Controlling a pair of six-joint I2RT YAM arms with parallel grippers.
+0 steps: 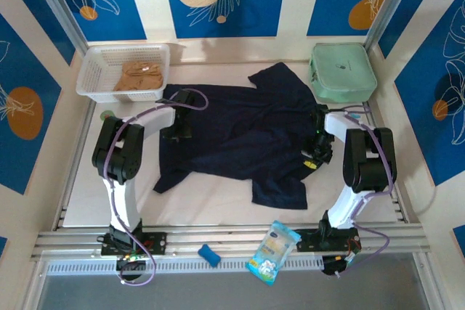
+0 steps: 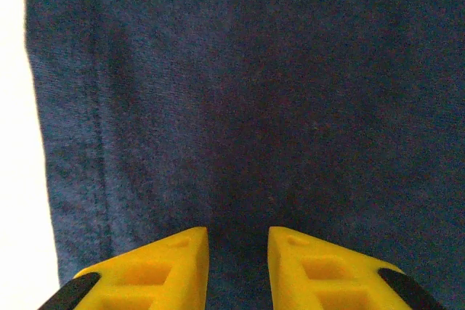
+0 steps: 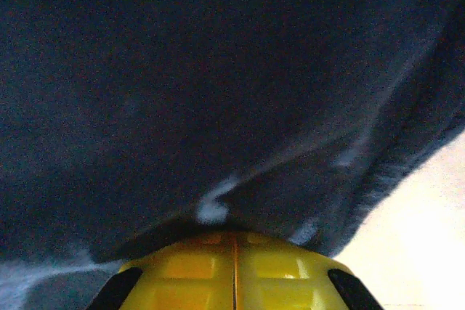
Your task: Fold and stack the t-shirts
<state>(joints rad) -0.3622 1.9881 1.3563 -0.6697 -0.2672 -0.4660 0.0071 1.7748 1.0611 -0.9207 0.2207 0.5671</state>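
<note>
Table count
One navy t-shirt and one tan t-shirt made two; there were also one basket, one green case, one packet and one blue block.

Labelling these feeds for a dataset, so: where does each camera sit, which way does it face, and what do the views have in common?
Top external: above and behind the bases, looking down on the table; both arms show, left gripper and right gripper on the navy t-shirt.
Left wrist: on the left arm, looking past its fingers at navy cloth near a hem.
Right wrist: on the right arm, its fingers shut, pinching navy cloth.
Shared: all three see the navy t-shirt.
</note>
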